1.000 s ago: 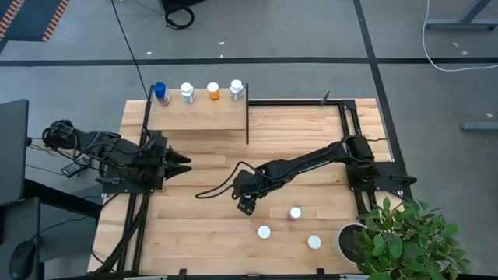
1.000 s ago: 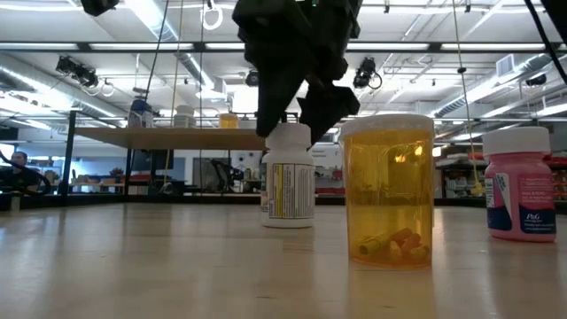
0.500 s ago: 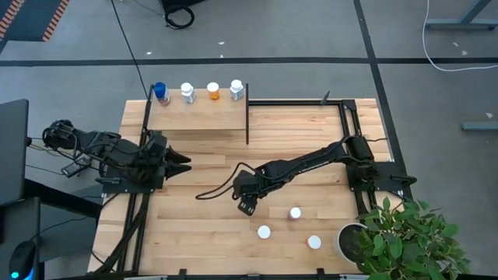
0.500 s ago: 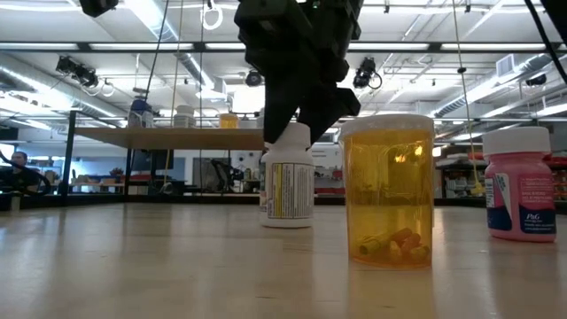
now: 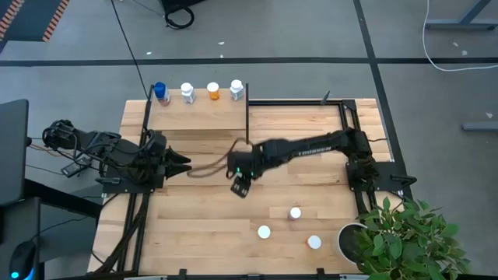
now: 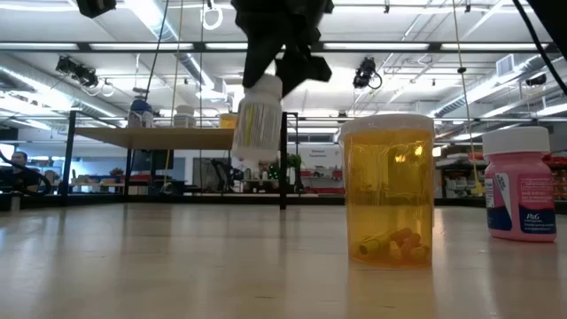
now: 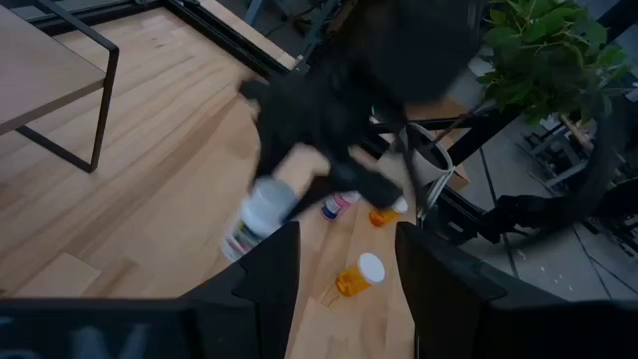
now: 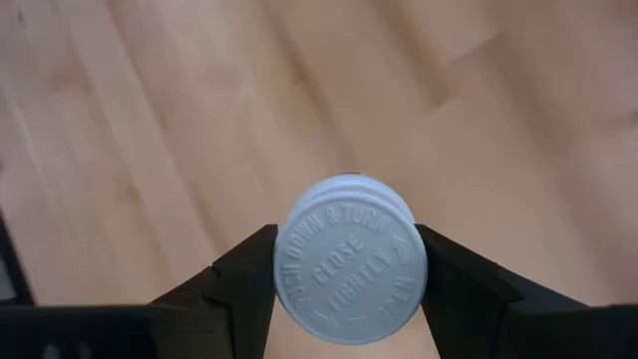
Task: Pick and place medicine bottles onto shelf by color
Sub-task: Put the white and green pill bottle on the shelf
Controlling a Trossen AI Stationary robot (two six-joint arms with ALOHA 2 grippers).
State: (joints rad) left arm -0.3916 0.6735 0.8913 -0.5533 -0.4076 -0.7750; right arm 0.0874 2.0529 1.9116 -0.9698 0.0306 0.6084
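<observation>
White cap fills the middle of the right wrist view: my right gripper (image 8: 344, 274) is clamped on the white bottle (image 8: 349, 261), fingers (image 8: 239, 284) pressed against the cap on both sides. In the low view, upper centre, the bottle hangs tilted under the gripper, clear of the table (image 5: 202, 233), label facing the camera. So I read this as the carry step: bottle picked, in the air, not yet placed.

From above, the gripper sits at frame centre, just below and right of the shelf's (image 5: 194, 117) lower right corner. The right arm runs from its base at the right edge of the table, stretched leftward almost flat across the boards, wrist angled down-left.

Shelf, upper left of the high view, already carries four bottles along its far edge: blue-capped bottle (image 5: 160, 92) at the left, then a white one, orange one (image 5: 212, 91), another white at the right end. Next move, I'd say: lift higher to clear the shelf's black frame, swing up-left, straighten the bottle, set it next to a white one. Tilt is the thing to fix before release, else it may topple.

Three more bottles wait lower right of the high view; in the low view the orange bottle (image 6: 387, 188) is nearest, pink bottle (image 6: 518, 184) at the right edge.

Left gripper (image 5: 180, 164) is parked mid-left of the table, jaws partly apart, holding nothing.
</observation>
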